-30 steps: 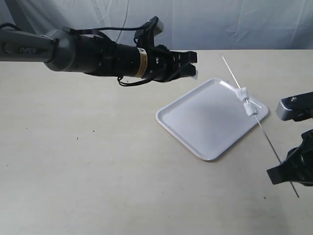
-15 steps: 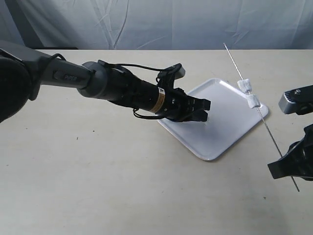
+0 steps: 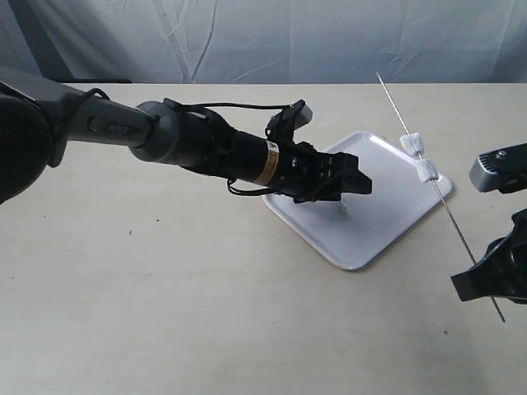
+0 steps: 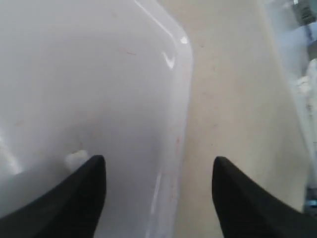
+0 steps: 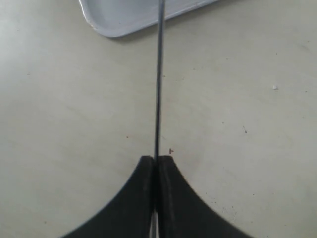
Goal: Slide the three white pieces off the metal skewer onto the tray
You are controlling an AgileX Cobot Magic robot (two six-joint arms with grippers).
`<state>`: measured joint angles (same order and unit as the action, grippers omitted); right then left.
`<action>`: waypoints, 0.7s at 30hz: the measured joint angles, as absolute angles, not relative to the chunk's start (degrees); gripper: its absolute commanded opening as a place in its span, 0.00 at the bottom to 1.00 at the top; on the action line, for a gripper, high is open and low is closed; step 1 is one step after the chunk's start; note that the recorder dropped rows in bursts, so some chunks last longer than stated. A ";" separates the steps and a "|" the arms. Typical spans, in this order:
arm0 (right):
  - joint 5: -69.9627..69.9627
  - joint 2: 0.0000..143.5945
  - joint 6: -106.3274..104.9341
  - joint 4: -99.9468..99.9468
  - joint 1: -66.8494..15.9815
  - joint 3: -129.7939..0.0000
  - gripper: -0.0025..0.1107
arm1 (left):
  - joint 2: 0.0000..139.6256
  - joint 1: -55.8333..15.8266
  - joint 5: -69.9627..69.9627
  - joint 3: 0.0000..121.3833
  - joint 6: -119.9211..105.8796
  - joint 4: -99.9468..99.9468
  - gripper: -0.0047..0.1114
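Over the tray at centre frame, we count one piece off and two to go.
On its surface one white piece lies just beside a finger of our left gripper, which hangs low with jaws apart and empty. Toward the upper right of the exterior view, two white pieces sit threaded on the metal skewer, seen against the tray's right corner. Our right gripper, at lower right, is clamped on the skewer's near end. We judge the task roughly a third done.
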<state>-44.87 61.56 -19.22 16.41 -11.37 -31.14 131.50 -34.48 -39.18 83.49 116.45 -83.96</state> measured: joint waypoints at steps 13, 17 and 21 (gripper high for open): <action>-40.97 61.56 -18.26 15.49 -11.37 -31.14 0.02 | 128.43 -27.69 -67.95 83.49 116.30 -68.99 0.55; -40.39 62.50 -18.15 15.49 -11.37 -31.14 0.02 | 127.81 -29.81 -69.11 83.49 116.42 -67.24 0.55; -39.64 63.82 -18.03 15.49 -11.37 -31.14 0.02 | 127.82 -32.36 -69.38 83.49 116.17 -66.61 0.55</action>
